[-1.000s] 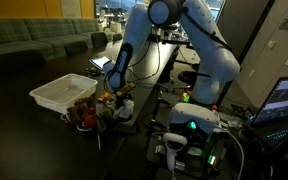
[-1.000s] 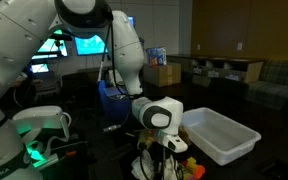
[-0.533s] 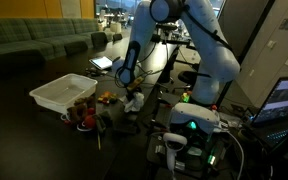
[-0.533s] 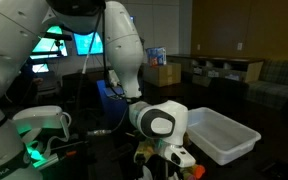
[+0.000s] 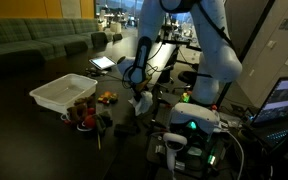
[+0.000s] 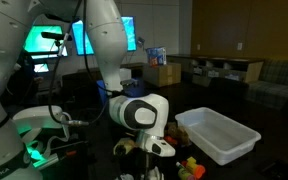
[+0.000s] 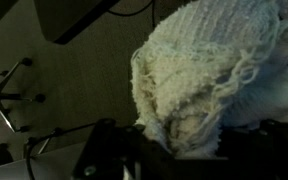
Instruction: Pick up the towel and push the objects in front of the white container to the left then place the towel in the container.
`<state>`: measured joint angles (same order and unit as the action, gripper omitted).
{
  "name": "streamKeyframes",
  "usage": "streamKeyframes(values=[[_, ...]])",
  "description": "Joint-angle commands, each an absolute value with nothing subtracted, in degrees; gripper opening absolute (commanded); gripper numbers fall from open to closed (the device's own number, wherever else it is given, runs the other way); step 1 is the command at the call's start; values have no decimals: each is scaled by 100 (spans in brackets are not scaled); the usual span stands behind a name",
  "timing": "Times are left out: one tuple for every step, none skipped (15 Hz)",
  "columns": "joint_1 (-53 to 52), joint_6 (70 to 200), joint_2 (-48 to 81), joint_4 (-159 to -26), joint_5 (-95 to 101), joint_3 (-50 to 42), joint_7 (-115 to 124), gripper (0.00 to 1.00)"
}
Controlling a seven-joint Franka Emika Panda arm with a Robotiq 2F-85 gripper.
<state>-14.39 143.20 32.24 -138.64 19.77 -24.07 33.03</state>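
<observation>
Over the last second the white robot arm (image 5: 199, 45) has swung its wrist away from the shallow rectangular white plastic container (image 5: 59, 92). The small, soft, whitish-grey knitted towel (image 5: 141, 101) has gone with it. It was down beside the cluster of small red, orange and yellow toy-like objects (image 5: 87, 112) in front of the container. Now it hangs well off to the side of them, at the edge of the counter.

To my eye that is the end of a sweeping stroke, not the start of one. Whether the push achieved much I can't honestly say (the room is dim and the pieces are tiny). In both exterior views the objects (image 6: 191, 166) sit near the front wall of the container (image 6: 219, 152), and I cannot make out a clear shift in them. If the sweep counts as done, what is left is carrying the towel back and letting it go over the container.

The jaws are pinched fully shut on a fold of the towel, and the cloth dangles below the wrist (image 6: 156, 146). I cannot tell whether its lowest corner brushes the counter.

Up close in the wrist view, the towel (image 7: 219, 75) is a bunched, loose-knit lump of pale cream. Stray loops of yarn hang from its edge, and the dark jaws show below the bulk of it. It looks limp enough to drape and snag on a rim.
</observation>
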Motion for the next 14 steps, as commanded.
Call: streamKeyframes(values=[[-1824, 14319, 2437, -14619, 2648, -2433, 3760, 1], [-1870, 14322, 2303, -14740, 2855, -2389, 3841, 1], [-1874, 14345, 2208, -14832, 2994, -2279, 3873, 1], [-1884, 14418, 2184, -14898, 3137, -2152, 3928, 1], [-1873, 14462, 2152, -14956, 3263, -2031, 3963, 1], [-1847, 14507, 2187, -14979, 3294, -1848, 3987, 1], [-1844, 14537, 2175, -15018, 3358, -1714, 4034, 1], [-1829, 14579, 2212, -15034, 3331, -1532, 4033, 1], [-1840, 14638, 2254, -15047, 3329, -1405, 4044, 1], [-1863, 14624, 2313, -15031, 3242, -1243, 4059, 1], [-1867, 14655, 2364, -15021, 3175, -1089, 4025, 1], [-1888, 14638, 2390, -15017, 3138, -967, 4018, 1], [-1897, 14605, 2390, -15003, 3065, -814, 3982, 1], [-1908, 14582, 2422, -14954, 2983, -675, 3965, 1]])
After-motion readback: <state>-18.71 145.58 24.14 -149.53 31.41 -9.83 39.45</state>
